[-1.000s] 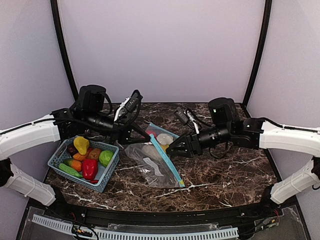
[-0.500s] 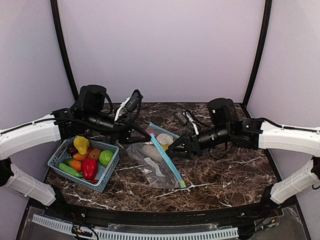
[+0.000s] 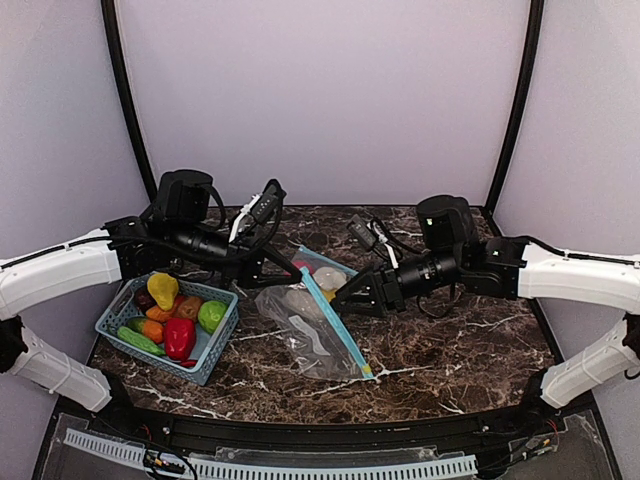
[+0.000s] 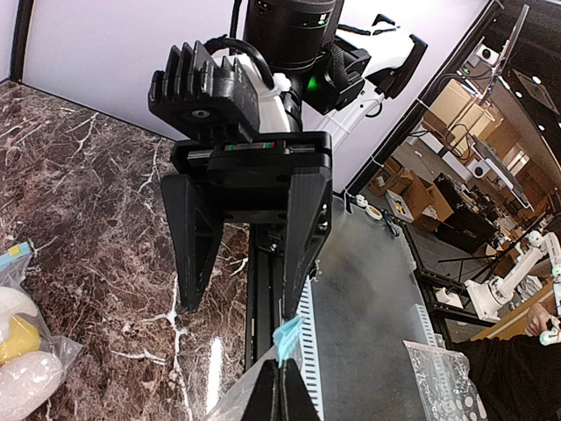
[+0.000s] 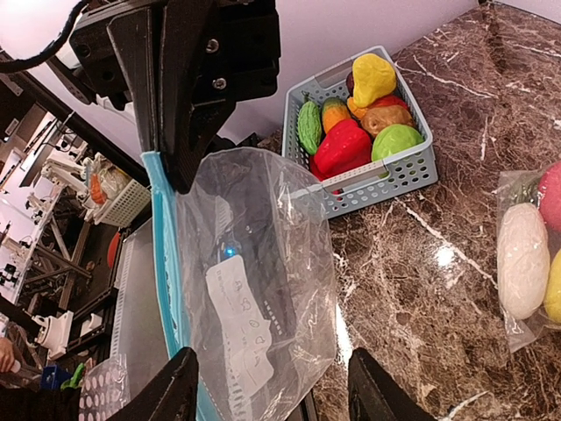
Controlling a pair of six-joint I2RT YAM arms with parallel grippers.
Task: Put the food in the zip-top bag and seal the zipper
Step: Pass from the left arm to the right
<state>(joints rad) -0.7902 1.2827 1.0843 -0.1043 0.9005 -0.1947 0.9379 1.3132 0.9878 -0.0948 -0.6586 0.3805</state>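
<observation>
Zip-top bag (image 3: 303,328) is sitting mid-frame; left claw (image 4: 280,395) is clenching its blue zipper (image 5: 166,263), likely presenting the mouth; right claw (image 5: 279,399) is straddling it, released.

Bag (image 3: 315,340): clear plastic, teal zipper strip (image 5: 165,263), white label. One zipper end is raised, clamped in the left gripper (image 4: 279,368); the rest hangs free above the table (image 3: 450,350). Food: a cream-white piece (image 5: 522,260) lies inside clear plastic on the table. A yellow piece (image 3: 162,290), red piece (image 3: 180,336) and green piece (image 3: 211,315) sit in the basket (image 3: 222,350).
</observation>
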